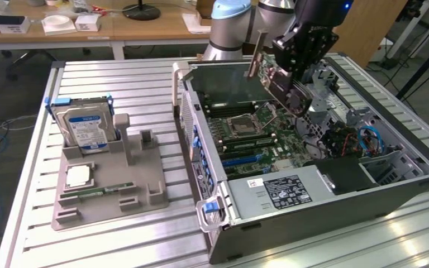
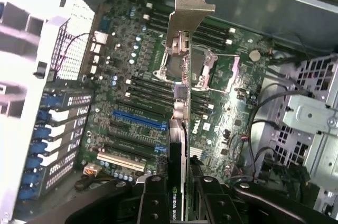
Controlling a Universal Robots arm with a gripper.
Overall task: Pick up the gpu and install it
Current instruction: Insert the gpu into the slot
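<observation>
**GPU in the air, not yet in its slot**

Nearest us in the exterior view, the open computer case [image 1: 289, 234] lies on the slatted counter [image 1: 125, 245], with its power supply [image 1: 278, 190] at the front. Out at nine o'clock from the case sits the grey fixture tray [image 1: 143, 167], holding the hard drive [image 1: 84, 131], a CPU chip [image 1: 78, 177] and a memory stick [image 1: 95, 192].

Deeper in, the motherboard [image 1: 263, 139] lies exposed, and the wrist view shows its blue expansion slot [image 2: 140, 121] empty.

And here's the gpu [image 1: 274, 84], hanging above the board at one o'clock from the CPU socket, tilted and clear of everything. The end effector [image 1: 292, 64] is clamped on it. In the wrist view its fingers [image 2: 153, 203] pinch the card edge-on, and the silver bracket [image 2: 191, 7] points away.

So the pick-up looks done. The install isn't: the card touches no slot and no part of the case.
</observation>
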